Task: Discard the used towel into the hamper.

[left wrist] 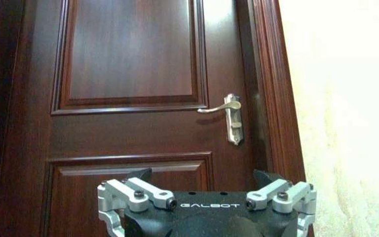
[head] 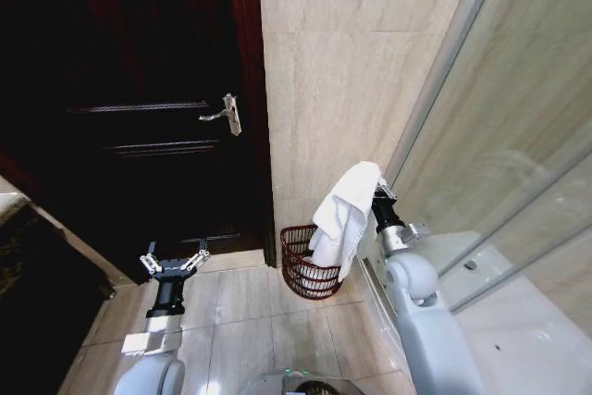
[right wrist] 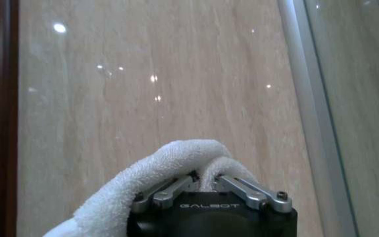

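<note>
Hamper (head: 308, 265) mouth open upward, partly overhung by towel (head: 344, 215) draped from right tool (head: 377, 193). Hemmed in by tiled wall (head: 351, 71) behind, dark door (head: 157, 90) to left, glass partition (head: 499, 136) to right. Bare floor tiles (head: 231, 321) in front; left tool (head: 174, 262) well apart.

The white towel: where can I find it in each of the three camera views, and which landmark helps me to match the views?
Head view: the towel hangs from the right claw, its lower end over the hamper.
Left wrist view: the towel is not in this picture; the left claw faces the door.
Right wrist view: the towel is pinched in the right claw.
Shared landmark: the beige tiled wall.
</note>
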Motion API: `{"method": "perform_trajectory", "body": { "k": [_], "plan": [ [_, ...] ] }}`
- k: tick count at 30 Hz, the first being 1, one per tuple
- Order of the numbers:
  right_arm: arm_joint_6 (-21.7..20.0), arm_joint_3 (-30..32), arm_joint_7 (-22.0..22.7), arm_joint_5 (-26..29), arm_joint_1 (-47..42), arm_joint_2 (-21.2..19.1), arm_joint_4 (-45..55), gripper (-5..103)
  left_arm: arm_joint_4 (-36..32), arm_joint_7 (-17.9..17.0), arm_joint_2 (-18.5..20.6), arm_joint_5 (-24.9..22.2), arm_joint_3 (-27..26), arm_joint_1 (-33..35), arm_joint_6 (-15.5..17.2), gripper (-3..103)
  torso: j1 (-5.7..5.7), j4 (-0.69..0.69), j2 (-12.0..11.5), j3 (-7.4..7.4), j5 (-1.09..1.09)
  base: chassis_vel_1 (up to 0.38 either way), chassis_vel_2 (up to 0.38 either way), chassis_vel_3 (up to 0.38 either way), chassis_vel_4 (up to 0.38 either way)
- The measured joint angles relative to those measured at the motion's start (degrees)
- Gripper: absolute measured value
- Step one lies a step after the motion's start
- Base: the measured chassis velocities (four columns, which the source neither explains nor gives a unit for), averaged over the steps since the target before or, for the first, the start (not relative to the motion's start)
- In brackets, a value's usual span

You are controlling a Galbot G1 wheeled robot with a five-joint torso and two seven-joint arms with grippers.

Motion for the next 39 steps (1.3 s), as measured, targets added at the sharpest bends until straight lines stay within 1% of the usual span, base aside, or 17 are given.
{"method": "perform_trajectory", "body": {
  "k": [8,14,17,18,21,27,34,38,39],
  "plan": [
    [-0.2,-0.2,0.9,0.1,3.1,-0.5,-0.2,4,0.2,-0.2,0.0,0.2,0.1,-0.4,0.1,100,0.10,0.00,0.3,0.13,-0.01,0.000,0.000,0.000,0.000],
    [0.5,-0.3,0.5,-0.9,2.9,-0.3,-1.0,4,1.0,-0.2,0.1,0.3,0.4,-0.9,0.2,100,0.15,-0.01,0.4,0.19,-0.01,0.000,0.000,0.000,0.000],
    [2.3,-0.4,-0.8,-1.9,2.2,1.8,-4.5,4,1.2,-0.1,0.1,0.7,0.8,-0.9,0.1,100,0.20,-0.01,0.4,0.24,0.00,0.000,0.000,0.000,0.000],
    [2.3,-0.4,-0.8,-1.9,2.2,1.8,-4.5,4,1.2,-0.1,0.1,0.7,0.8,-0.9,0.1,100,0.20,-0.01,0.4,0.24,0.00,0.000,0.000,0.000,0.000],
    [5.0,-1.0,-1.6,-3.3,2.4,3.9,-8.9,4,1.4,-0.1,0.0,1.0,1.2,-0.9,-0.1,100,0.21,0.00,0.5,0.27,-0.01,0.000,0.000,0.000,0.000],
    [6.4,-1.3,-1.9,-5.4,1.5,5.8,-11.6,4,1.7,-0.1,0.0,1.1,1.1,-0.8,-0.6,100,0.25,0.00,0.6,0.31,-0.02,0.000,0.000,0.000,0.000],
    [7.5,-1.4,-2.5,-6.9,0.4,5.8,-12.9,4,2.5,-0.1,0.1,0.9,0.5,-0.8,-1.4,100,0.27,-0.01,0.6,0.35,0.00,0.000,0.000,0.000,0.000],
    [5.3,-1.8,-0.3,-5.7,2.5,3.8,-8.8,4,2.8,-0.1,0.1,0.9,0.3,-1.0,-1.5,100,0.29,-0.01,0.7,0.36,-0.01,0.000,0.000,0.000,0.000],
    [5.3,-1.8,-0.3,-5.7,2.5,3.8,-8.8,4,2.8,-0.1,0.1,0.9,0.3,-1.0,-1.5,100,0.29,-0.01,0.7,0.36,-0.01,0.000,0.000,0.000,0.000]
  ]
}}
